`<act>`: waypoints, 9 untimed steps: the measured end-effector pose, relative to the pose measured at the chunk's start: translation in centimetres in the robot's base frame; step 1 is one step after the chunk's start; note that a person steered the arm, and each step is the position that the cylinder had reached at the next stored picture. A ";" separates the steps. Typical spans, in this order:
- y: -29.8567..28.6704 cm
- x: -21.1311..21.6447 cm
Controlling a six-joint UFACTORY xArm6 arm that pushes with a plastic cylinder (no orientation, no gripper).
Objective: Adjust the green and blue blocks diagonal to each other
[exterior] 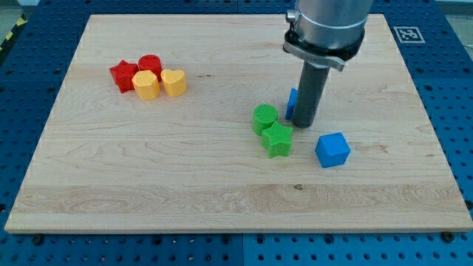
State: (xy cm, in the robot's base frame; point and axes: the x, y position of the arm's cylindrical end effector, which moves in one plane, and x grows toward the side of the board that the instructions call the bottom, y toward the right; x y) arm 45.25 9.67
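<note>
Wood grain runs across the pale wooden board (148, 170), which lies on a blue perforated table (451, 96) and fills most of the view. The arm's grey metal cylinder (327, 26) comes down from the view's top and ends in the straight dark rod (309, 92); my tip (302, 124) rests on the board right of centre. This arm carries no jaws, only the rod, so nothing is spread, pressed together or pinching. Just to the view's left of my tip sits the green round block (264, 117), and directly below it, touching it, the green star-shaped block (278, 140). A small blue block (293, 103), its shape mostly hidden by the rod, peeks out at the rod's left edge, close beside the green round block; I cannot tell whether it touches the rod. The blue cube block (332, 149) lies apart, toward the view's bottom right of my tip and to the right of the green star. Far off in the view's upper left, 4 blocks cluster together: a red star-shaped block (123, 74), a red round block (151, 64), a yellow rounded block (146, 85) and a yellow heart-shaped block (174, 82). A black-and-white marker tag (406, 33) sits at the board's top right corner.
</note>
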 end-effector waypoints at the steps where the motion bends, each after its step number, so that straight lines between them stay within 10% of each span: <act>1: -0.4 -3.2; 7: -5.9 1.8; 9: 0.6 -0.1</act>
State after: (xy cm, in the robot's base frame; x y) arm 45.14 10.28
